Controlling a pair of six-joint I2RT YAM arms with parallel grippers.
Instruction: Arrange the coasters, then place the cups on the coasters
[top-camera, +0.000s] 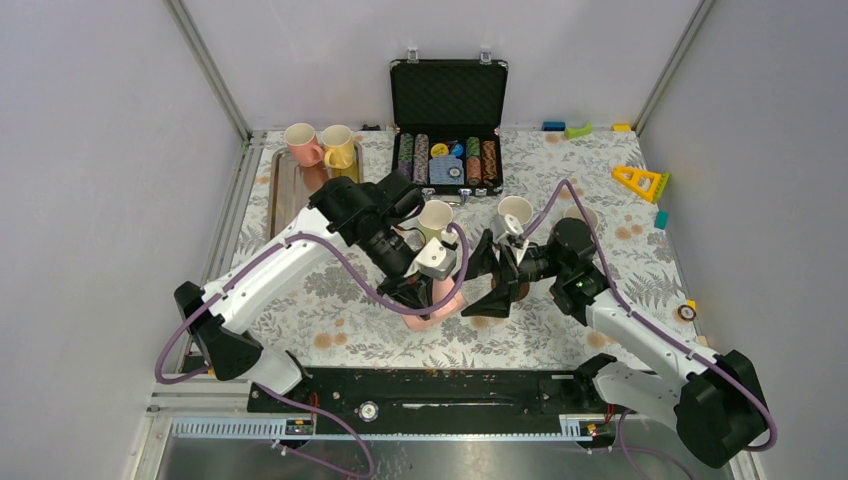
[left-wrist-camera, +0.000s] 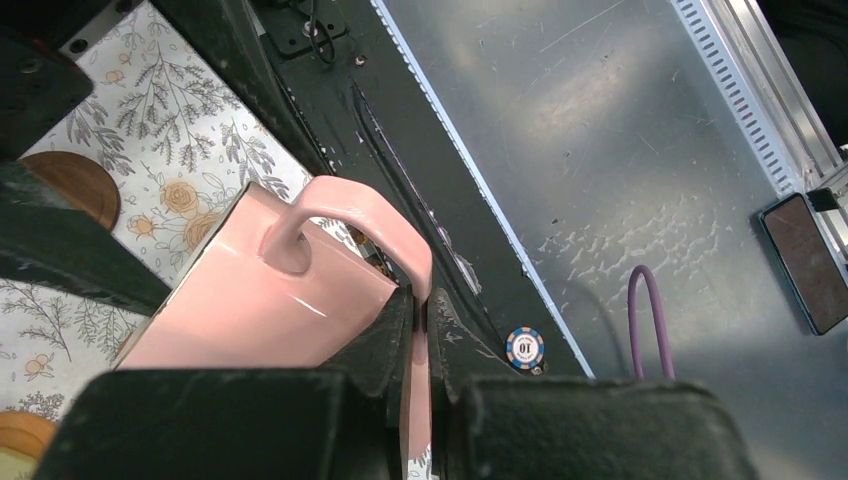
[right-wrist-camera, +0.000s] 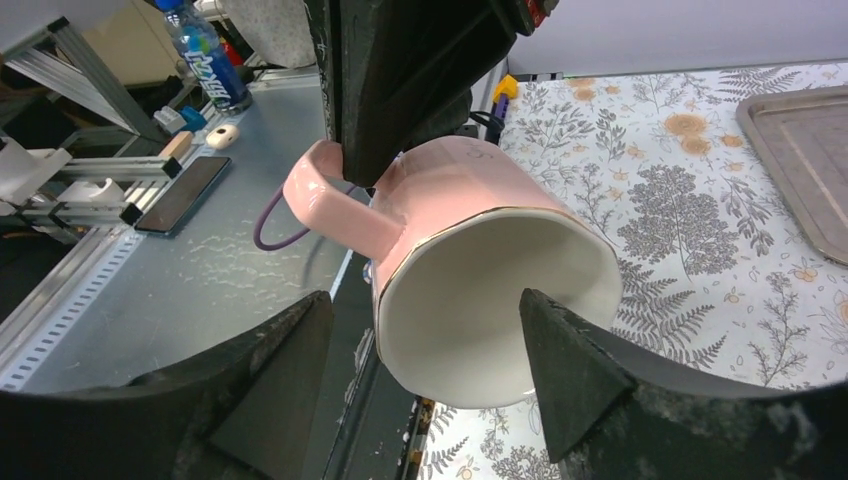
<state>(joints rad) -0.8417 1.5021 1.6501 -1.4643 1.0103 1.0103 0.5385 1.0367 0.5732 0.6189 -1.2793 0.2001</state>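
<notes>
My left gripper (left-wrist-camera: 420, 300) is shut on the handle of a pink cup (left-wrist-camera: 250, 300), which it holds tilted on its side above the table's near edge (top-camera: 435, 308). The cup's white mouth (right-wrist-camera: 490, 300) faces my right gripper (right-wrist-camera: 425, 300). That gripper is open, with one finger (right-wrist-camera: 290, 340) left of the rim and the other (right-wrist-camera: 560, 350) in front of the mouth. A dark brown coaster (left-wrist-camera: 75, 185) and a tan coaster's edge (left-wrist-camera: 18, 435) lie on the floral cloth. Pink (top-camera: 300, 143), yellow (top-camera: 338, 147), pale green (top-camera: 435, 218) and cream (top-camera: 515, 213) cups stand further back.
A silver tray (top-camera: 285, 185) lies at the back left. An open black case of poker chips (top-camera: 447, 120) stands at the back centre. Small toys (top-camera: 640, 180) sit at the back right. A loose chip (left-wrist-camera: 525, 347) lies on the black base rail.
</notes>
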